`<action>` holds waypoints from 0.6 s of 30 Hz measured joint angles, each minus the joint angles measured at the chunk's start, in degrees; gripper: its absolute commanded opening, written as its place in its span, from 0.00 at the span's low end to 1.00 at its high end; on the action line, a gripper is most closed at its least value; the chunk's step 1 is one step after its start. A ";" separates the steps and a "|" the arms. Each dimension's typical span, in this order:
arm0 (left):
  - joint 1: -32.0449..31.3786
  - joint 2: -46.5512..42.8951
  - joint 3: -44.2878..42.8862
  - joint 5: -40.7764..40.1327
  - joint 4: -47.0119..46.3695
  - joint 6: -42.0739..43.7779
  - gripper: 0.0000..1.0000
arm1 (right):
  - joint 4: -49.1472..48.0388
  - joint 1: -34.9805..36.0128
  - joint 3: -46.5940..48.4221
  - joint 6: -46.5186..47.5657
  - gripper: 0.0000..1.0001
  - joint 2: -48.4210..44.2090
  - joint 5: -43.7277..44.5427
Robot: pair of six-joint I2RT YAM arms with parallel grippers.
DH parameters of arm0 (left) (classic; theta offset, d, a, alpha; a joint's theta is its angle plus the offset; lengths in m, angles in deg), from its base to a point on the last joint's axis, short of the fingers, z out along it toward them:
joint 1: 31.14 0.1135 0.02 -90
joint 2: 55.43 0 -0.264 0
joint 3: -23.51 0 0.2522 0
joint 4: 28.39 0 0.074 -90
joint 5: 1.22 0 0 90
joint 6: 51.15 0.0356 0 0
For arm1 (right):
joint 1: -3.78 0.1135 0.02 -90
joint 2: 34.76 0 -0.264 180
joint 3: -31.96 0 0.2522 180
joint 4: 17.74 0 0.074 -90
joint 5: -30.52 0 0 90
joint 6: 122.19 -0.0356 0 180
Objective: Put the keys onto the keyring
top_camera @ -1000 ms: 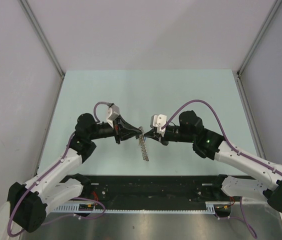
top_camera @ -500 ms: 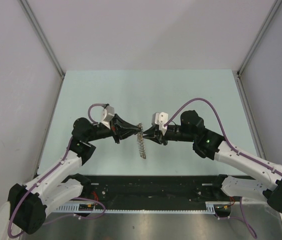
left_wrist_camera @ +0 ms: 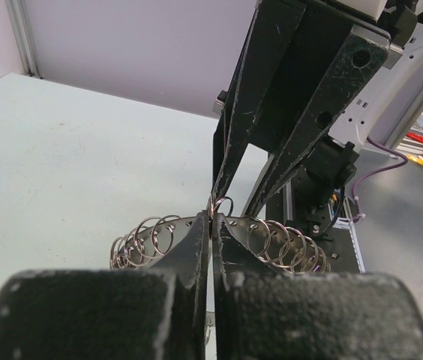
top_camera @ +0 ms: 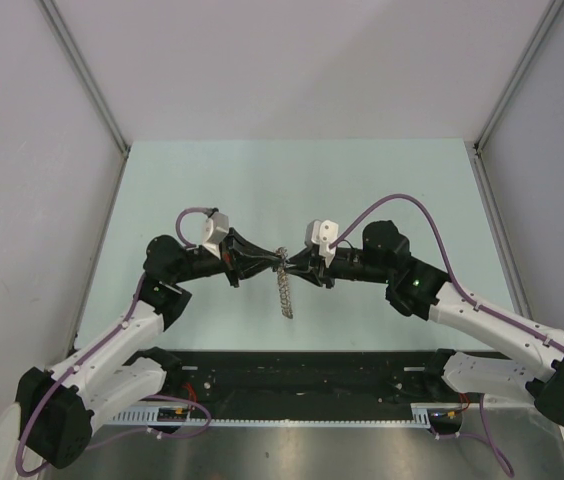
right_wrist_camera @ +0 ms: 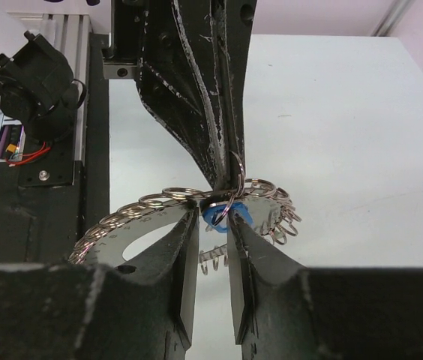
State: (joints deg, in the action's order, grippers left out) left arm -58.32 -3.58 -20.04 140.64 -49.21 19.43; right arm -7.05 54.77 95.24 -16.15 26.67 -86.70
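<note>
The keyring is a flat silver plate edged with many small wire rings, held on edge above the table between the two arms. My left gripper is shut on its top rim, jaws pressed together. My right gripper meets it from the other side. In the right wrist view its jaws stand slightly apart around a key with a blue head. A small wire ring passes through that head. The other keys are out of view.
The pale green table lies under the ring, with grey walls on three sides. A black rail with wiring runs along the near edge between the arm bases. The left arm's fingers fill the upper middle of the right wrist view.
My right gripper's jaws have parted from shut to a narrow gap. Both grippers and the keyring have risen slightly. The left gripper has stayed shut on the ring.
</note>
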 measured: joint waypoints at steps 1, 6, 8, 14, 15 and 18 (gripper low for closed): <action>0.02 0.00 0.00 0.02 0.00 0.04 0.00 | -0.20 0.00 0.00 -0.11 0.26 0.00 0.04; 0.00 0.00 0.00 0.50 0.02 0.44 0.00 | -0.76 0.00 0.00 -0.92 0.22 0.00 0.46; 0.00 0.00 0.00 0.72 0.04 0.46 0.00 | -1.09 0.00 0.00 -1.03 0.15 0.00 0.55; 0.00 -0.13 -0.02 0.96 0.24 0.55 0.02 | -1.51 -0.17 0.00 -1.18 0.00 0.00 1.09; 0.00 -0.20 0.00 0.90 0.37 0.55 0.07 | -1.55 -0.22 0.00 -1.20 0.00 0.00 1.09; 0.00 -0.57 0.00 0.33 0.81 0.55 0.18 | -1.55 -0.22 0.00 -1.03 0.00 0.00 1.11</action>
State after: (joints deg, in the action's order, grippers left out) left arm -58.32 -4.15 -20.04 140.97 -48.41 19.98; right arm -8.61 54.55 95.24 -17.18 26.67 -85.59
